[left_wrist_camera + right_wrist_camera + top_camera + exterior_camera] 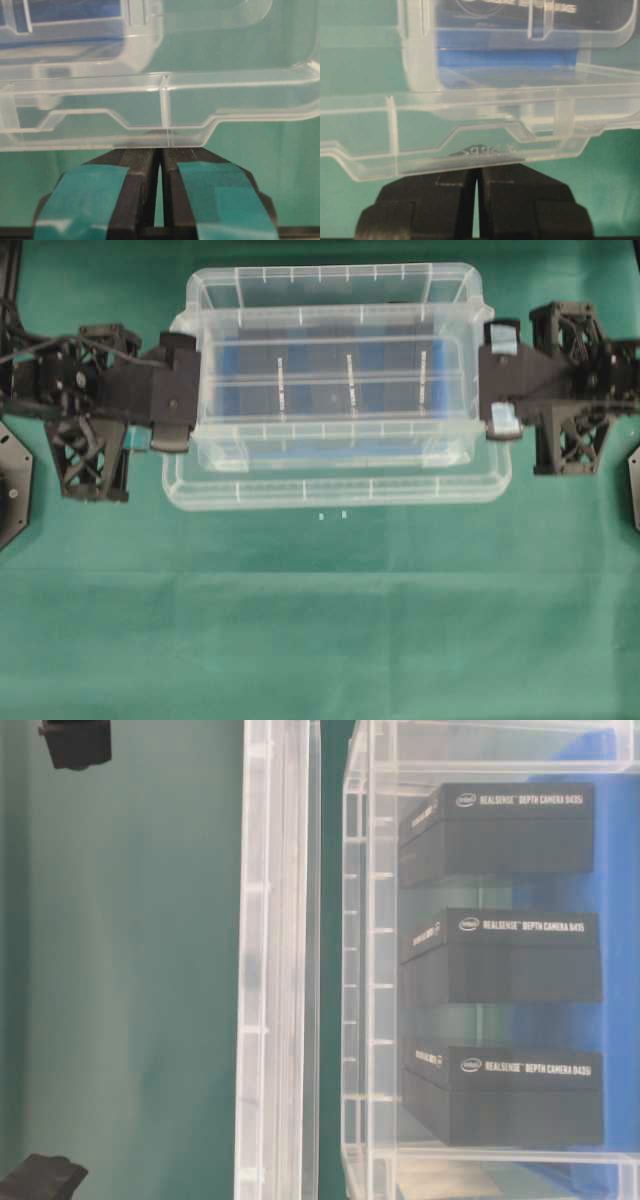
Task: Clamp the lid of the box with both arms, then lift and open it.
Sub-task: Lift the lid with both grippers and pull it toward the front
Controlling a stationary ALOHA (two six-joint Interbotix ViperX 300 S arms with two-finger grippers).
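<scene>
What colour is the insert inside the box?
Blue. The insert in the clear box shows best in the table-level exterior view, behind the black blocks.

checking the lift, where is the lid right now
In the overhead view the flat clear plastic lid sits mid-frame, held at its short ends between the left gripper and right gripper, offset above the deep clear plastic box.
</scene>
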